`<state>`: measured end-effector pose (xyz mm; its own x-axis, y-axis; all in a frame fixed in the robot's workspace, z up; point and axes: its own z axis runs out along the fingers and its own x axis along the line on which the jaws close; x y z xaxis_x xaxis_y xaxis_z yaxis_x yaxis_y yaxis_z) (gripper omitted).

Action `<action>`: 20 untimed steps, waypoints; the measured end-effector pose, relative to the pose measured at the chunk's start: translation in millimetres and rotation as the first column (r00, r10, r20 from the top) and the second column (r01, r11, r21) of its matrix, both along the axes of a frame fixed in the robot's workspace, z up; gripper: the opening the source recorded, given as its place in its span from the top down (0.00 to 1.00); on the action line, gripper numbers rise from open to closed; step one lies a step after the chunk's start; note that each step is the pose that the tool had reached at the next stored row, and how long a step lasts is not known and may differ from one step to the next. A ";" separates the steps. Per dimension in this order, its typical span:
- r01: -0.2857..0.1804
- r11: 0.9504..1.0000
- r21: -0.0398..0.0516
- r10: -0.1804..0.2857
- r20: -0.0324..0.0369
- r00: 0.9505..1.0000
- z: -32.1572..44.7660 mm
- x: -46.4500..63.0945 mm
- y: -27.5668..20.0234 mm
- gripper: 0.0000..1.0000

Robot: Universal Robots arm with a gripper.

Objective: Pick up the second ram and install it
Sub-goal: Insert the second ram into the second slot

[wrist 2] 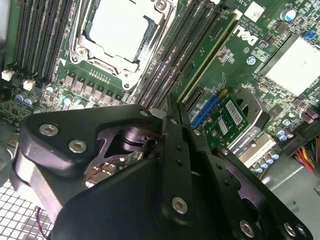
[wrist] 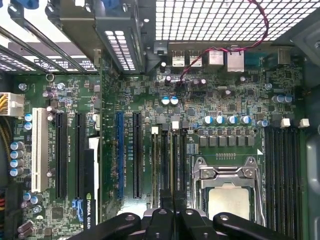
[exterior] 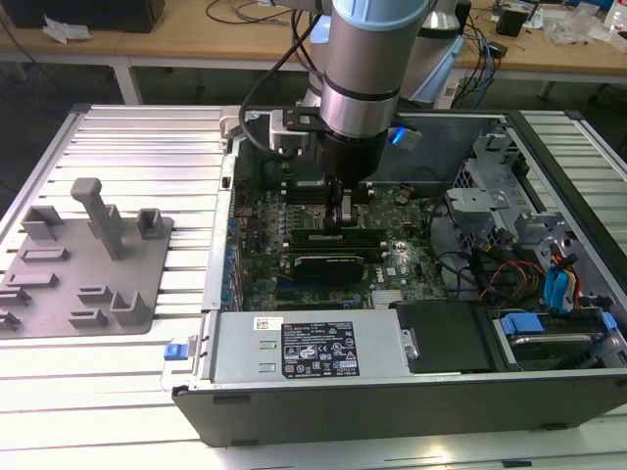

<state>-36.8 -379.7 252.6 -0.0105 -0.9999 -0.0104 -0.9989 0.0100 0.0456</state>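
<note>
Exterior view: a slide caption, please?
Hand low over the motherboard inside the open case; grey fixture plate beside the case.

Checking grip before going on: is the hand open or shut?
The hand is shut: in both wrist views its fingers show no gap, above the memory slots. Whether they pinch a stick, cannot tell.

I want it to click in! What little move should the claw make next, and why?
Probably a gentle push straight down. The claw is shut, its tips low at the memory slots, by the middle of the green ram stick standing in one; I can't tell if it's seated.
</note>
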 end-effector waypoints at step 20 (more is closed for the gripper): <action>0.001 0.999 0.035 -0.001 0.000 1.000 -14.0 0.0 0.2 0.91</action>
